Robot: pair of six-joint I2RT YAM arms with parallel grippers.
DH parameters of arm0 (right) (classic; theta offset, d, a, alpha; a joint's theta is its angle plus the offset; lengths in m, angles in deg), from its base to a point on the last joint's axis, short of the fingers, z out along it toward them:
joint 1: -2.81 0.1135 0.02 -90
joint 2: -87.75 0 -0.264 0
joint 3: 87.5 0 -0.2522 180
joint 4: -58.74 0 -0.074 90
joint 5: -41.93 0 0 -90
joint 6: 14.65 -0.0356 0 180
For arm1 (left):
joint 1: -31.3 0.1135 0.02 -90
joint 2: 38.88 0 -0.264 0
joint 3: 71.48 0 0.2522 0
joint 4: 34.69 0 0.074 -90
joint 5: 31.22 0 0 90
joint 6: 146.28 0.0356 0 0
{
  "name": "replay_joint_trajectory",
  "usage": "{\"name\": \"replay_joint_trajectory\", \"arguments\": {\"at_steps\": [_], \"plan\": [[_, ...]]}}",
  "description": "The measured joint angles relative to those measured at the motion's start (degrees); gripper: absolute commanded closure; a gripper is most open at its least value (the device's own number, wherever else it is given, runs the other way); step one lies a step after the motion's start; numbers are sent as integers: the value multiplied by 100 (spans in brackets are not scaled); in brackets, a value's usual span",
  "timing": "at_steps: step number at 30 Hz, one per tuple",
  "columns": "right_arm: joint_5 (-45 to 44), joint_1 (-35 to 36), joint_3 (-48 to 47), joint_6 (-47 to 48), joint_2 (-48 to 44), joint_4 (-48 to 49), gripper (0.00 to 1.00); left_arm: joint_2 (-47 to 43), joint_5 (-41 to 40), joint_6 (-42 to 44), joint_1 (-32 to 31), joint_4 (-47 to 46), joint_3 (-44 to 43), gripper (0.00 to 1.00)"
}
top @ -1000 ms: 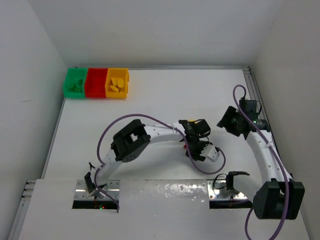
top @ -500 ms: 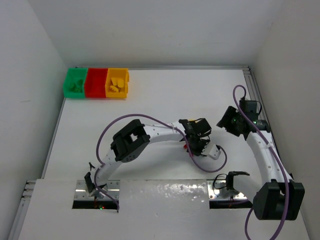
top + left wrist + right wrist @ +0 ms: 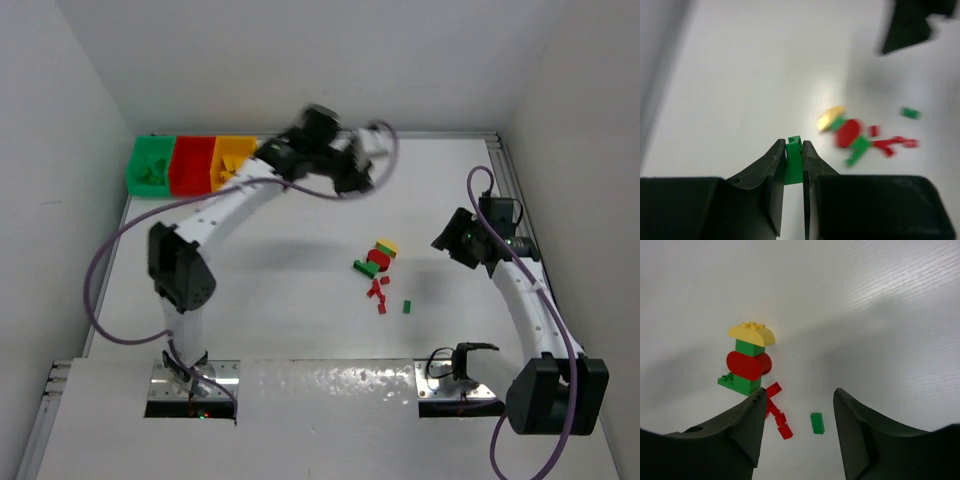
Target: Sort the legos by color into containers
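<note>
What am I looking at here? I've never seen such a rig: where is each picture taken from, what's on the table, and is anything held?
It is a robot: a left arm and a right arm bolted at the near edge of a table, each ending in a two-finger gripper. One picture looks down from above and behind; the other two come from wrist cameras, so the dark shapes at the bottom are each arm's own fingers. At the far left stand a green bin, a red bin and a yellow bin, joined. Mid-table lies a heap of legos, with a lone green brick beside it. The left gripper is shut on a small green brick. The right gripper is open and empty, facing the heap.
</note>
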Motion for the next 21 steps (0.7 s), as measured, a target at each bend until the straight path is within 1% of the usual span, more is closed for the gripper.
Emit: {"name": "replay_joint_trajectory", "arguments": {"at_steps": [3, 4, 5, 6, 7, 10, 12, 14, 17, 21], "plan": [[142, 0, -74, -142, 262, 221, 48, -660, -96, -553, 1624, -542, 363, 100], [186, 0, -122, -184, 385, 262, 49, -811, -223, -688, 2096, -723, 516, 100], [214, 0, -170, -210, 503, 289, 49, -892, -343, -787, 2404, -835, 612, 100], [240, 0, -221, -227, 625, 323, 49, -1019, -590, -1045, 3134, -1091, 833, 100], [275, 0, -278, -238, 739, 334, 50, -1062, -728, -1202, 3582, -1263, 981, 100], [374, 0, -505, -251, 1080, 348, 51, -1027, -1086, -1561, 4712, -1587, 1298, 100], [404, 2, -614, -249, 1228, 348, 51, -911, -1320, -1727, 5351, -1738, 1360, 100], [420, 4, -662, -243, 1281, 339, 51, -743, -1526, -1845, 5812, -1912, 1360, 100], [374, 13, -693, -195, 1285, 295, 50, -507, -1893, -1947, 6273, -2194, 1403, 100], [181, 28, -741, -63, 1285, 101, 50, -260, -2262, -1965, 6500, -2557, 1609, 100]]}}
